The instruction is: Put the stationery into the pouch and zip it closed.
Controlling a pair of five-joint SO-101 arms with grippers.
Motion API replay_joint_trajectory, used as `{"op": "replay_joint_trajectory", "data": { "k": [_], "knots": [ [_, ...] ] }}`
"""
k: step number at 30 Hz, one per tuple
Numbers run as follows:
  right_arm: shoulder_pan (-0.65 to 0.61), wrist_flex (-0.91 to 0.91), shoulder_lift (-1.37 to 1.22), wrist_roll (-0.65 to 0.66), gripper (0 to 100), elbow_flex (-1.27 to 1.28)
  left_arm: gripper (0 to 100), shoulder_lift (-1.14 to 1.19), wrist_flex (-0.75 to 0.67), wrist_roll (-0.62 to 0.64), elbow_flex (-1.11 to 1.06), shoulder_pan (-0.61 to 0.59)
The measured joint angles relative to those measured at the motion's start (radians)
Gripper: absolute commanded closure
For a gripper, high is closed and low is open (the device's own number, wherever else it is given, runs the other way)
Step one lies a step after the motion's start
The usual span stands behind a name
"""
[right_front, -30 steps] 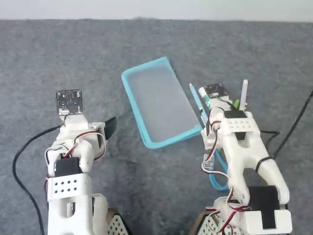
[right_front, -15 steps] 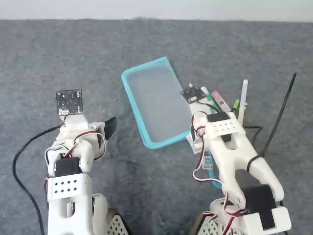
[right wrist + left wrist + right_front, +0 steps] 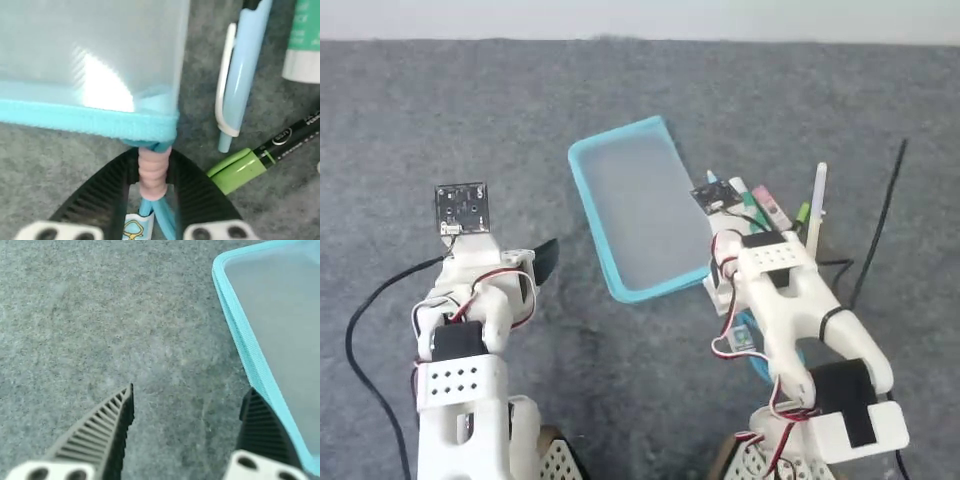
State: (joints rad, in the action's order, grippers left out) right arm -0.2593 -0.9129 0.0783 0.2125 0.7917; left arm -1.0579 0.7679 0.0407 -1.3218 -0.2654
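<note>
Right arm has swung in toward the table's middle over the last second, wrist now over the pouch's near corner, which uncovers the pens it was hiding; its cable has shifted too. Left arm hasn't budged. Right gripper (image 3: 152, 162) is clamped on the pink ribbed zipper pull (image 3: 152, 172) at the corner of the pouch (image 3: 642, 205). The pouch lies flat mid-table, angled, long side running toward the far edge. Stationery is all outside it, lying on the table (image 3: 440, 110) on the side toward the right edge: blue pen (image 3: 242, 70) just beside the pouch, then what looks like a glue stick (image 3: 305, 45), a green-capped marker (image 3: 237, 170), and a white pen (image 3: 817, 200) farthest out. My read is we're at the unzip step, nothing loaded yet. Next move needs the pull dragged along the zip line, low and in line with the edge, and the pouch will likely slide unless something pins it. Left gripper (image 3: 191, 390) hangs spread wide and empty over bare table just beside the pouch's left edge, tilted well off straight down, so it's well placed to do that. Right arm is stretched forward, wrist pitched down at the corner.
</note>
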Motion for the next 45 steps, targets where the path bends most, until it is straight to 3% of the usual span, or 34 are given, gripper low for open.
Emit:
{"op": "replay_joint_trajectory", "data": {
  "k": [6,12,22,32,38,45],
  "knots": [
    [0.075,-0.025,0.008,-0.002,99.3,-0.003,68,0.000,0.000,0.000,0.000,0.000],
    [0.101,-0.109,0.235,-0.002,99.3,0.002,68,0.000,0.002,0.000,0.000,0.000],
    [-0.150,-0.420,0.582,-0.002,99.3,-0.176,67,0.000,0.012,0.014,0.000,0.123],
    [-0.164,-0.514,0.591,0.000,99.3,-0.362,68,-0.002,-0.038,0.054,0.020,0.212],
    [-0.181,-0.624,0.505,0.000,99.3,-0.677,68,-0.002,-0.051,0.023,-0.040,0.353],
    [-0.396,-0.783,0.281,0.000,99.3,-1.034,68,-0.002,-0.051,0.023,-0.040,0.439]
  ]
}}
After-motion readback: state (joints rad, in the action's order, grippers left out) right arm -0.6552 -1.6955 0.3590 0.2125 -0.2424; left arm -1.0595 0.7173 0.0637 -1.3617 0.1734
